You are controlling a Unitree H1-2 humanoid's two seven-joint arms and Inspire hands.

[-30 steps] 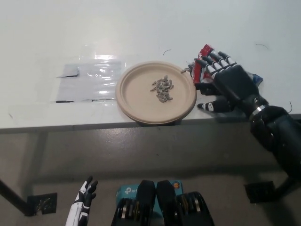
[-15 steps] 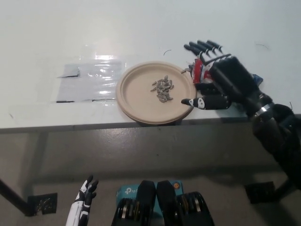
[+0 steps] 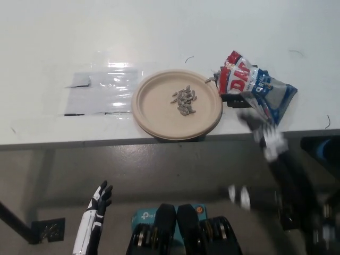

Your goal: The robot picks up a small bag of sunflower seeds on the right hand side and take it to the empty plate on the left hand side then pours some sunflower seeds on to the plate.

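Black right hand (image 3: 271,143) gone from the seed bag (image 3: 254,85), pulled back past the table (image 3: 159,32) edge and blurred, bag now fully uncovered beside the plate (image 3: 154,114), white left hand (image 3: 98,204) raised slightly.

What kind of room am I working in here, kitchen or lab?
Probably a lab or test workspace, not a kitchen: a plain white table, a clear plastic sheet lying flat on it, and only a paper plate of sunflower seeds beside a snack bag.
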